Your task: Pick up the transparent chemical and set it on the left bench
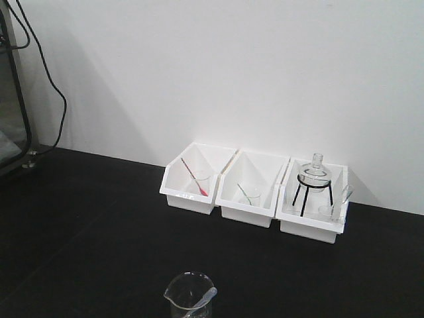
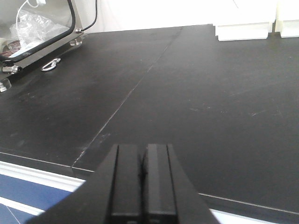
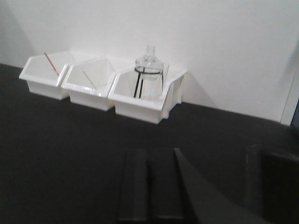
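Nearest, a beaker (image 1: 189, 293) on the black table (image 1: 93, 225) holds the clear pipette (image 1: 201, 301), leaning right. Behind stand three white bins (image 1: 248, 199). Left gripper (image 2: 144, 186) and right gripper (image 3: 149, 191) are both clenched, holding nothing.

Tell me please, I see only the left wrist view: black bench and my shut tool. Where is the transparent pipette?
Observer: In the front view, the transparent pipette leans in a glass beaker on the bench, in front of three white bins.
Operator: What do the bins hold?
Observer: The leftmost bin holds a red pipette, the middle bin a green pipette, and the rightmost bin a flask on a black tripod.
Operator: Is the right tool busy?
Observer: No, the right tool is shut and holds nothing.
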Available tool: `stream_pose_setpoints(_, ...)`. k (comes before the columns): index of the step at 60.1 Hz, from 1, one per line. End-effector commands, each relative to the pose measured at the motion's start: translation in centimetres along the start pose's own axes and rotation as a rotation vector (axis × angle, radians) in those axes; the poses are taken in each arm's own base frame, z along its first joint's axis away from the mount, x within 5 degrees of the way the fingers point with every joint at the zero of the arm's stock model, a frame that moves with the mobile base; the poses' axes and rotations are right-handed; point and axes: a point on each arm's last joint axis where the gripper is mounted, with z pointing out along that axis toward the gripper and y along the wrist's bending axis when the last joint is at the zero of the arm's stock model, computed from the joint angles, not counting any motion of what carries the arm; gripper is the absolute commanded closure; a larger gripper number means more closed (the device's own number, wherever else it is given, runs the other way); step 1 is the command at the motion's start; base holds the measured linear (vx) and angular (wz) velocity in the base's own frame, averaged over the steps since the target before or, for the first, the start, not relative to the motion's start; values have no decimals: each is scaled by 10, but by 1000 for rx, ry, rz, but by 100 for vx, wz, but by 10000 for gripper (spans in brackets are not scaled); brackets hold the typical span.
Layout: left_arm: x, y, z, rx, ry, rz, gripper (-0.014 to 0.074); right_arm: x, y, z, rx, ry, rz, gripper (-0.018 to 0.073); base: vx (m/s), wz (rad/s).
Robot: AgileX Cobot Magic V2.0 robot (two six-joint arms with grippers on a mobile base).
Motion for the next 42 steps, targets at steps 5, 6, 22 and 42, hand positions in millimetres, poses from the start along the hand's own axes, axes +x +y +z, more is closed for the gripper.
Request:
stream_pose_setpoints(5, -3, 0, -1, -2, -81, -9, 600, 5, 0, -2, 10, -35, -10, 566, 0, 0)
stream_pose_setpoints(6, -3, 0, -1, -2, -81, -9, 600, 6, 0, -2, 9, -29, -10, 566, 0, 0)
stream_pose_setpoints(22, -3, 0, -1, -2, -81, -9, 600, 6, 0, -2, 10, -23, -10, 566, 0, 0)
stream_pose_setpoints(42, -3, 0, -1, -2, -81, -9, 600, 6, 0, -2, 10, -23, -10, 566, 0, 0)
